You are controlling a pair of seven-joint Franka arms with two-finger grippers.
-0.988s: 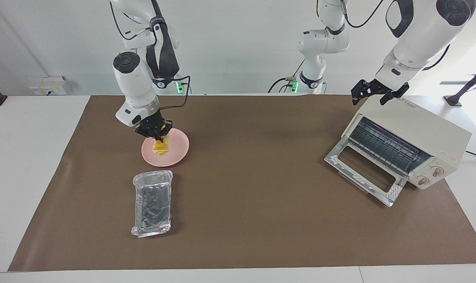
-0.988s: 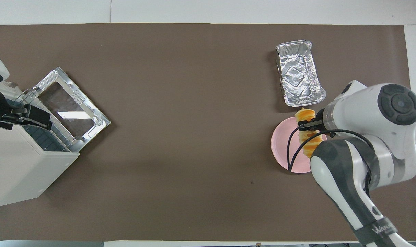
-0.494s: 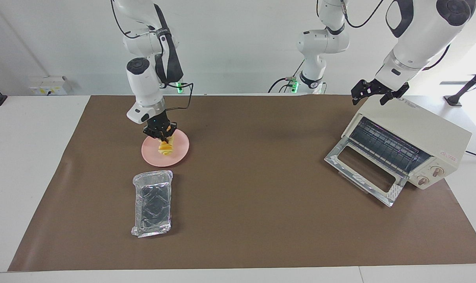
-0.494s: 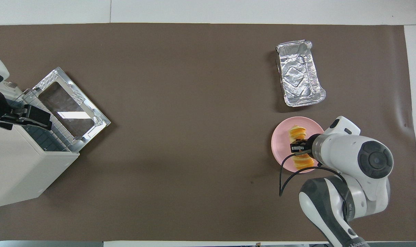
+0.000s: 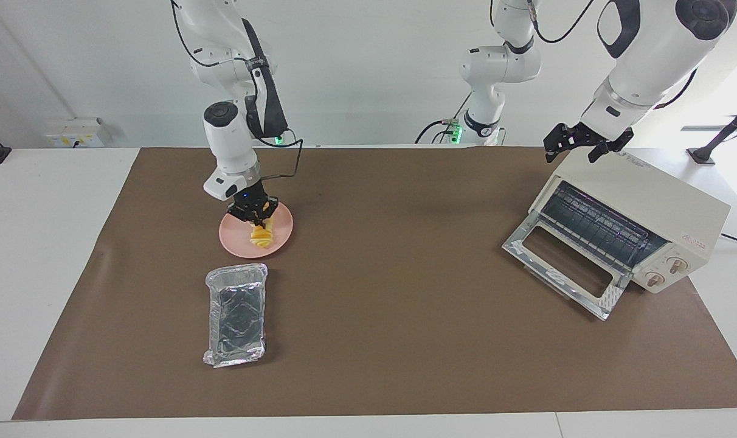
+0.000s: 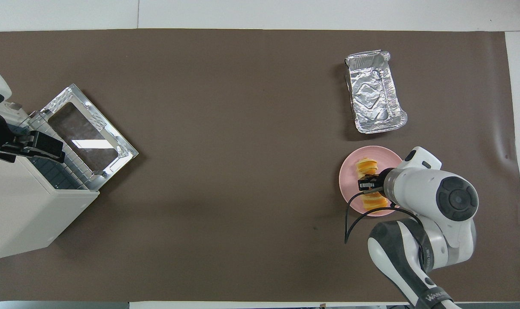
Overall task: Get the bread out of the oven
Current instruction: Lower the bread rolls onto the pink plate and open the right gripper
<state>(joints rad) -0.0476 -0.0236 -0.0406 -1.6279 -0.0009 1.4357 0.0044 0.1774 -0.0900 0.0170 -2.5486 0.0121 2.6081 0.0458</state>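
Two grippers are taken nearest first. At the left arm's end of the table, the left gripper (image 5: pixel 577 146) is held over the top of the oven (image 5: pixel 648 194), its fingers spread wide with nothing between them; this arm is judged to be waiting. The oven's glass door (image 5: pixel 563 267) is dropped fully open onto the brown mat (image 5: pixel 405 304), and the wire rack (image 5: pixel 593 222) inside is seen bare. No loaf is left in there.

Toward the right arm's end, the right gripper (image 5: pixel 254 214) is brought low over the pink plate (image 5: pixel 235 240). The bread (image 5: pixel 262 236) is laid lengthwise on that plate, well apart from the oven. From overhead the fingers are seen set on either side of the loaf's middle, and they seem to be clamped on it, though contact at the pads cannot be made out for certain.

Farther from the robots, just beside the plate, a crinkled foil tray (image 5: pixel 236 316) is left lying empty on the mat.

So the removal itself is judged done, and the step in hand is the setting-down. For the next move, a release is called for: the fingers need to be parted while the loaf is resting on the plate, then the gripper lifted straight up so that the bread is not dragged or rolled off the rim.
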